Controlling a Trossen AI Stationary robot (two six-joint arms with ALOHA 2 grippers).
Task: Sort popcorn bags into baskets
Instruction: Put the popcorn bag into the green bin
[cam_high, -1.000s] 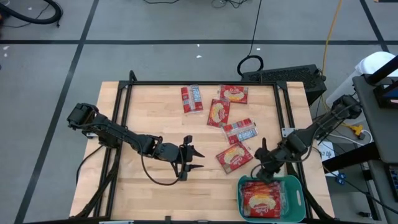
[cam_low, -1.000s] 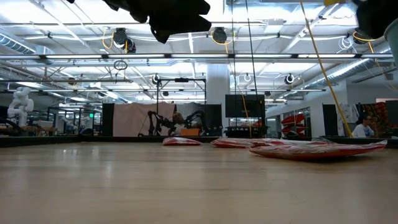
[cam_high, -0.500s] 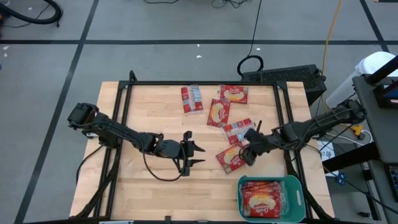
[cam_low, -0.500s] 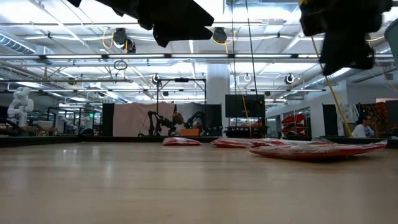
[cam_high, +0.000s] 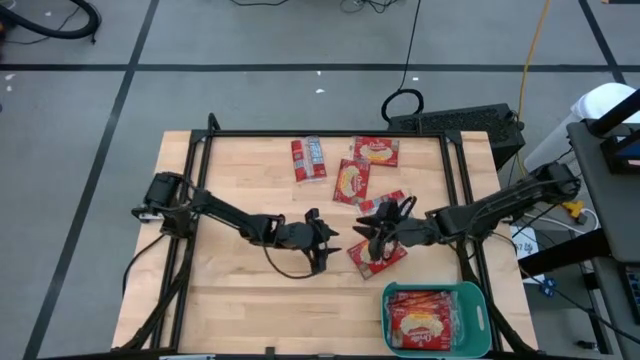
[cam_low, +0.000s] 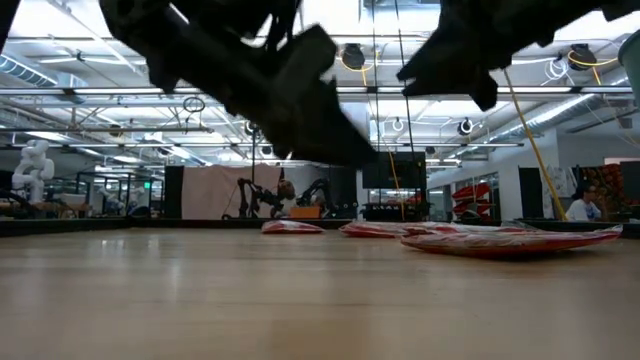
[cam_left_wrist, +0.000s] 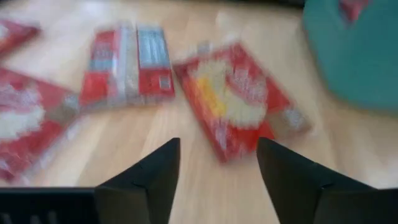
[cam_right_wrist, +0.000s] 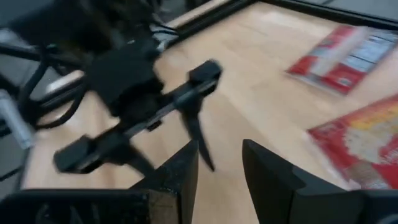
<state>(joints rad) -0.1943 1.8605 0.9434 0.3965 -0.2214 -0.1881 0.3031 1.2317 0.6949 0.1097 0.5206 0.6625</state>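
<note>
Left gripper (cam_high: 330, 243) has slid right since a sec ago, from table centre to just beside the nearest popcorn bag (cam_high: 378, 250), fingers spread wide w/ nothing between them; its wrist view shows the gap open over bare wood, same bag (cam_left_wrist: 239, 106) just ahead. Right gripper (cam_high: 377, 232) was over the basket (cam_high: 478, 312) a sec ago; now swung left, above that same bag, pointing at the left gripper. Its fingers stand a little apart, empty, per right wrist view (cam_right_wrist: 221, 163). Loose bags haven't shifted.

Hard to see: both wrist views are smeared by motion, labels unreadable. Low view gives only dark arm shapes overhead and bag edges far off. Whether either gripper touches the bag: can't tell.

Basket at table's front right corner holds red bags lying flat, top one (cam_high: 424, 327) w/ cream oval up. Four more loose bags lie behind the nearest one: label-side bag (cam_high: 308, 159), oval bag (cam_high: 376, 150), another (cam_high: 351, 182), and a label-side one (cam_high: 393, 200) partly under the right arm.
</note>
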